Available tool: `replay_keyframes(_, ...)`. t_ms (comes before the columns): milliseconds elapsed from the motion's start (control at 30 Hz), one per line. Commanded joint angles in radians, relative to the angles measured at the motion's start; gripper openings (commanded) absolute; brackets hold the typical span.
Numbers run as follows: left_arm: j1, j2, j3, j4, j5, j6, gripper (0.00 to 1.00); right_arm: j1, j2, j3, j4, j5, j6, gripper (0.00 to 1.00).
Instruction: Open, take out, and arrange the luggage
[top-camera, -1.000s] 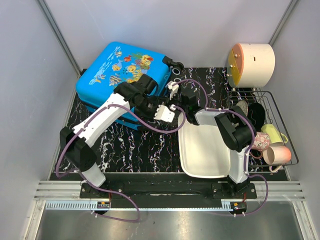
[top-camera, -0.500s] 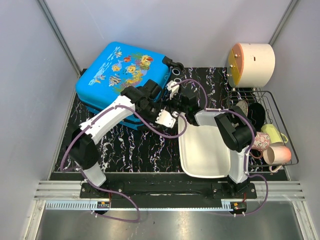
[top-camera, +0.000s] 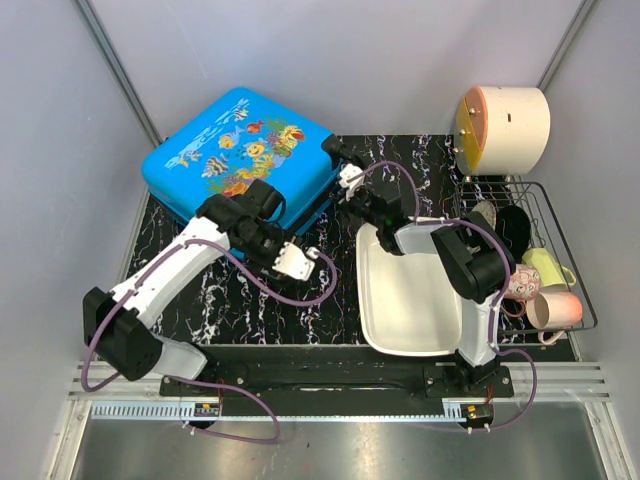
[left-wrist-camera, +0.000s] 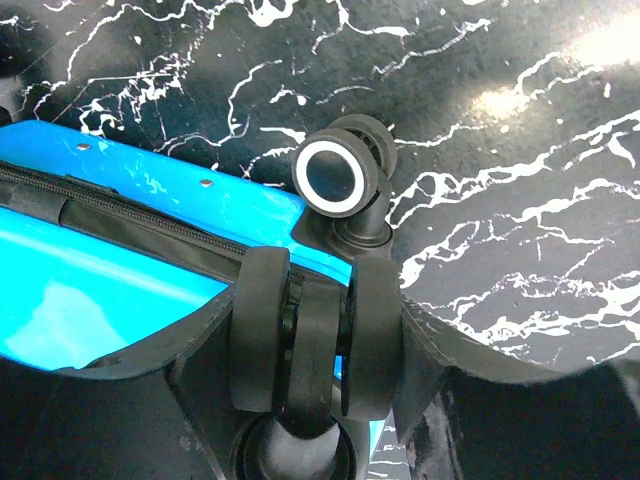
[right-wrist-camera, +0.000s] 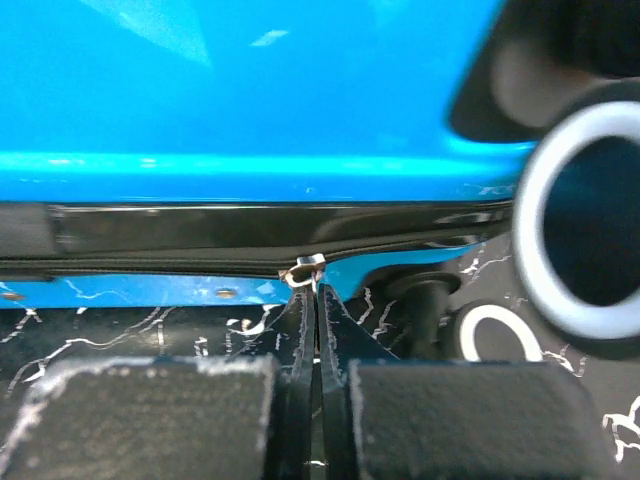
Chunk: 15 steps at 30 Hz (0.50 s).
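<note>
Luggage (top-camera: 235, 150) lies flat with its fish side up on the far left corner of the bench (top-camera: 250, 310), and the white basin (top-camera: 410, 300) sits on the near right part, close to it. My left gripper (left-wrist-camera: 318, 320) is closed around a black double wheel (left-wrist-camera: 300, 345) at one corner of the case and pinches it. My right gripper (right-wrist-camera: 316, 300) has its fingers pressed tight together, pinching the tiny metal zip tab (right-wrist-camera: 305, 267) on the dark zip line along the blue side.
</note>
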<state>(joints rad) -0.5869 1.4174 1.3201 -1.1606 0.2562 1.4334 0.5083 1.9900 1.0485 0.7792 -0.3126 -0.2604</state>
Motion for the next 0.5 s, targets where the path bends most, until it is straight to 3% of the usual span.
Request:
replay_keyframes(0,0.058,-0.109,-0.083,-0.194,-0.084,0.015,0.0,-0.138,-0.051,-0.008,0.124,0.101,-0.062,0.0)
replay_keyframes(467,0.094,-0.153,-0.197,-0.225,-0.08,0.071,0.0,-0.304,0.067,0.096,0.262,-0.143,-0.074,0.0)
